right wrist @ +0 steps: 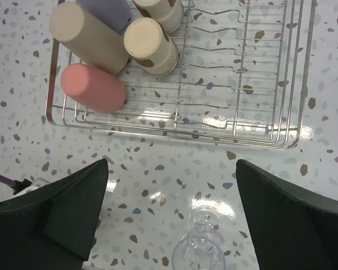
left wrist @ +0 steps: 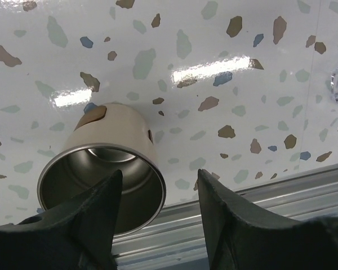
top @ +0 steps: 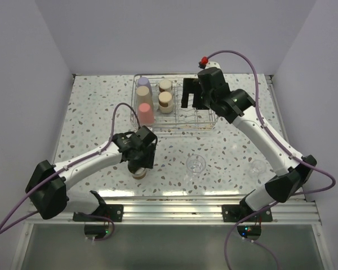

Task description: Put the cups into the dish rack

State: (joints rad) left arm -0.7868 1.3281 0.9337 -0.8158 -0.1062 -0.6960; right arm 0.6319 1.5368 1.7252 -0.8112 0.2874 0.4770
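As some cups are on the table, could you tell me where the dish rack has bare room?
In the dish rack, the right half, from the two speckled cups to the right rim, is bare wire. Its left end is crowded: lavender cup, tan cup and pink cup bunched.

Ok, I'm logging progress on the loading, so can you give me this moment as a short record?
in dish rack: lavender cup, tan cup, pink cup, far cream cup, near cream cup
on table: metal cup, two clear cups
left gripper: open, fingers at the metal cup
right gripper: open, holding nothing
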